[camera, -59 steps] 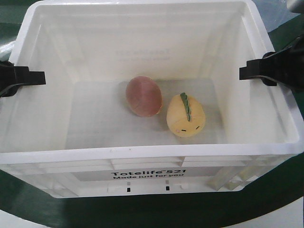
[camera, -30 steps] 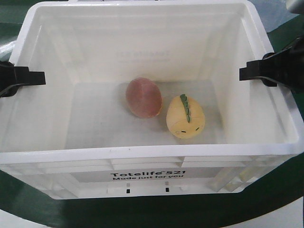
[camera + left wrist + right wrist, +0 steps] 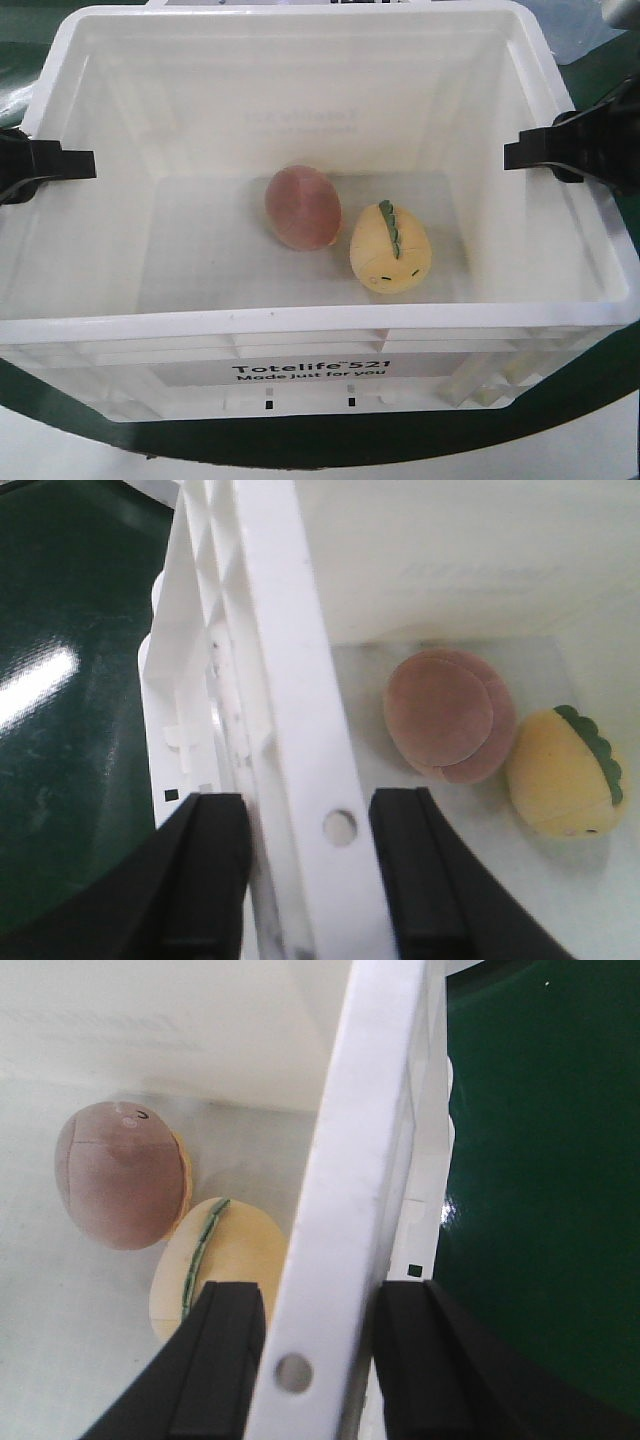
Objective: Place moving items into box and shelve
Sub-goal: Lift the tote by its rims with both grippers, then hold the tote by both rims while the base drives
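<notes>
left gripper (image 3: 305, 830): jaws straddle left side rim of the box (image 3: 300, 325), outer finger (image 3: 205, 880) outside the wall, inner one inside, both pressed against it | right gripper (image 3: 310, 1315): mirrored clamp on right side rim, one finger (image 3: 225, 1360) inside, one outside | arms: reach in from opposite sides at equal height
</notes>
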Motion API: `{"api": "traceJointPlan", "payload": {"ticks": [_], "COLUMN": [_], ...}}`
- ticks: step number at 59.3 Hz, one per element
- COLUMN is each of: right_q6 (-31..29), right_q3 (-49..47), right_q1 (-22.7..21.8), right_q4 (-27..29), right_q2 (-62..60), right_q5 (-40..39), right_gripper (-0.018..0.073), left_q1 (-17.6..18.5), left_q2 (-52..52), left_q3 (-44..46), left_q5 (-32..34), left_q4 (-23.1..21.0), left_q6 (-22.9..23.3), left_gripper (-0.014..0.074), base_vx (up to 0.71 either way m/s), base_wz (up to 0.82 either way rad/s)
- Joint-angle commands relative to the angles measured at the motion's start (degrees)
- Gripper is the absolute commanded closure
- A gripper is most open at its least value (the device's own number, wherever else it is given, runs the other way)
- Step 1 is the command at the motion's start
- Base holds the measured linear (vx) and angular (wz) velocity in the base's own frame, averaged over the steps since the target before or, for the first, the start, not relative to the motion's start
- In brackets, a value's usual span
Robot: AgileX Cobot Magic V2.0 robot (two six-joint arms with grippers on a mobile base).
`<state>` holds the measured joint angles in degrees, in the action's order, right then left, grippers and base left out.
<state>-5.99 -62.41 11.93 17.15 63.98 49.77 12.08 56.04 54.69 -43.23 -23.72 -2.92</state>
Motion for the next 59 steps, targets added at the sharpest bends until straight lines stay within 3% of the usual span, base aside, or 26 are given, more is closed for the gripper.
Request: {"api": "traceJointPlan", "payload": {"ticks": [1, 27, 59], "right_q6": [-0.88, -0.88, -0.88], "right_q3": [-2.40, -2.40, -2.40], "right_q1": [0.02, 0.02, 0.02], "right_q4": [2.89, 3.02, 3.01], "right_q2": [-1.93, -1.93, -1.93], "right_q5": [-6.37, -6.37, -6.42], "right_gripper": [0.0564, 0.0564, 0.0564], "left_q1": [0.55, 0.55, 0.55], "left_q2": [-1.65, -1.65, -1.55], "left_q3": [2.59, 2.59, 2.59], "left_q5": [7.93, 7.93, 7.87], "left_q4": [-6.40, -6.40, -6.40], "left_q6": [0.26, 0.26, 0.26], "left_gripper": [0.0600, 0.0600, 0.0600], "base_vx": [-0.11, -0.15, -0.20], "base_wz": [0.03, 0.04, 0.26]}}
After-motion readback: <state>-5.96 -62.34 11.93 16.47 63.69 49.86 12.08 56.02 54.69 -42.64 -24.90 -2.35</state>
